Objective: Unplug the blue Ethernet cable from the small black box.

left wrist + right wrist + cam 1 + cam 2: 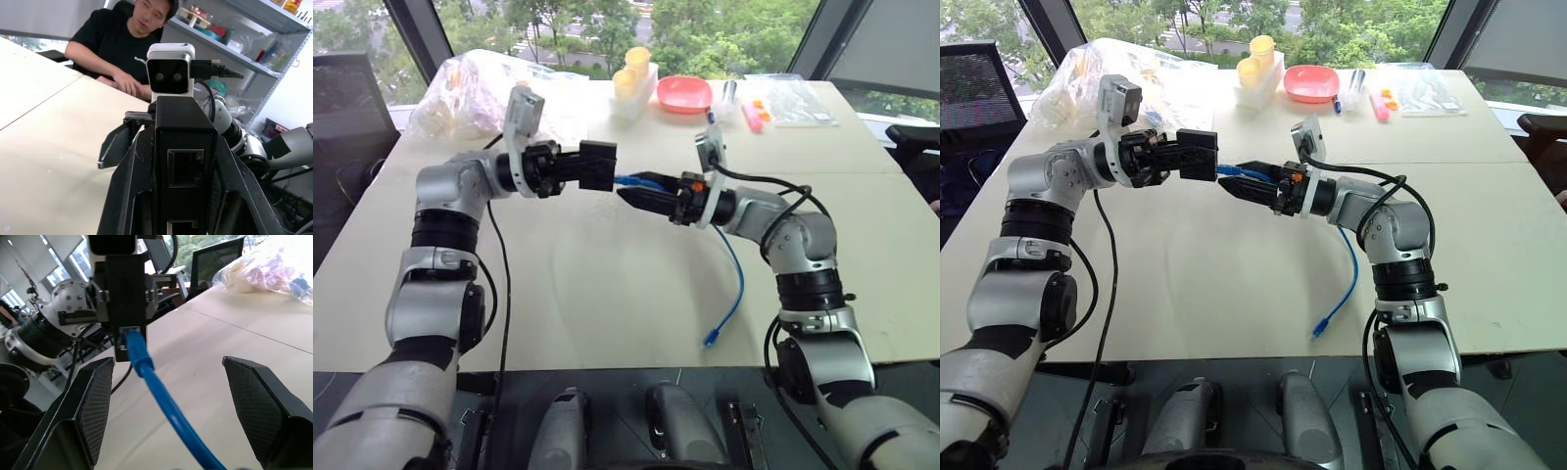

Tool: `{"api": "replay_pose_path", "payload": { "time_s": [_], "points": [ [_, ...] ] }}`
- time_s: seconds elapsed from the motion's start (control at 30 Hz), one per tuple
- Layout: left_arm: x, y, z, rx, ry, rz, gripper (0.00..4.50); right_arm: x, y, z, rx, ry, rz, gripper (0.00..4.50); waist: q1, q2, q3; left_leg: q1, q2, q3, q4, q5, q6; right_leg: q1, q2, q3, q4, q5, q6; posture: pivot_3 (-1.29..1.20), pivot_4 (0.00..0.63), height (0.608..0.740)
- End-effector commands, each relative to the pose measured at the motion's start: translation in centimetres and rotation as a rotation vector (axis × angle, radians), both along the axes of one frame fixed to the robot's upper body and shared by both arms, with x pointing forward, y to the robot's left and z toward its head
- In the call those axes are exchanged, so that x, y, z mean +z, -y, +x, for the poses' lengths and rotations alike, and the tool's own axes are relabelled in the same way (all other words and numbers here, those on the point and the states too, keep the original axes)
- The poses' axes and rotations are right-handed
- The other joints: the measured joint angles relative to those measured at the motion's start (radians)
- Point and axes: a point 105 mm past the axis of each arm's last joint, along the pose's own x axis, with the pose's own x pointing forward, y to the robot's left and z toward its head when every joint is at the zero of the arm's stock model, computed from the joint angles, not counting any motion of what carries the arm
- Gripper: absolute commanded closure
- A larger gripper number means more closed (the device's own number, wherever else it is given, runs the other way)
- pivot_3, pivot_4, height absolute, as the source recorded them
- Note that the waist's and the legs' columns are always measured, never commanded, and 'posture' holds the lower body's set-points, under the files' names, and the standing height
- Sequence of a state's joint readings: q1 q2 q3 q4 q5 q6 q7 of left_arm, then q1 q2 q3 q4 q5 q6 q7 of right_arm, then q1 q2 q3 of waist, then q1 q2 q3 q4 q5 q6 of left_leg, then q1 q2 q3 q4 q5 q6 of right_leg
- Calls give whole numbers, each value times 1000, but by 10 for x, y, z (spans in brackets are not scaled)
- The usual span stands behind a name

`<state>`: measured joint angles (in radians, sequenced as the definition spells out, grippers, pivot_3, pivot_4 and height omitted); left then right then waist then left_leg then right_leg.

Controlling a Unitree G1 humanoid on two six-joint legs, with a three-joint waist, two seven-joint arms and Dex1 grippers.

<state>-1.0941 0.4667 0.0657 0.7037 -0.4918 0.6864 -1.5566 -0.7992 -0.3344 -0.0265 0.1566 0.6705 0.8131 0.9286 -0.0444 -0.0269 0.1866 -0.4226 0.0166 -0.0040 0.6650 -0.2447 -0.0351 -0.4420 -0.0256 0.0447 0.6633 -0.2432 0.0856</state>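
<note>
- The left tool (570,166) was pinching the small black box (598,164) above the desk (607,294).
- The right wrist view showed the blue Ethernet cable (146,377) plugged into the box; the left wrist view showed a vacant port.
- The right tool (171,416) stood spread around the cable, not touching it.
- The cable's free end lay on the desk.
- The pink bowl (684,94) sat at the far edge; contents could not be told.

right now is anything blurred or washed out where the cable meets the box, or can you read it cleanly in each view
Right wrist view: the blue Ethernet cable enters the small black box sharply, while the right gripper fingers are soft at the edges and the windows glare white. Left wrist view: the box's facing ports are crisp, the person behind softer. Eye views: even daylight, the junction small but readable.
</note>
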Motion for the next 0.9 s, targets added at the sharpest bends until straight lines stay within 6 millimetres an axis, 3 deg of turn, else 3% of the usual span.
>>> {"api": "replay_pose_path", "payload": {
  "time_s": [0.03,0.9],
  "points": [
    [16,-1,-3,-16,60,-33,3959,15,2,-3,2,53,26,836,0,0,0,0,0,0,0,0,0,0,0,0,0,0,0,0,150,735],
    [12,2,-5,-29,56,-29,3959,20,0,5,-31,45,58,836,0,0,0,0,0,0,0,0,0,0,0,0,0,0,0,0,150,735]
  ]
}}
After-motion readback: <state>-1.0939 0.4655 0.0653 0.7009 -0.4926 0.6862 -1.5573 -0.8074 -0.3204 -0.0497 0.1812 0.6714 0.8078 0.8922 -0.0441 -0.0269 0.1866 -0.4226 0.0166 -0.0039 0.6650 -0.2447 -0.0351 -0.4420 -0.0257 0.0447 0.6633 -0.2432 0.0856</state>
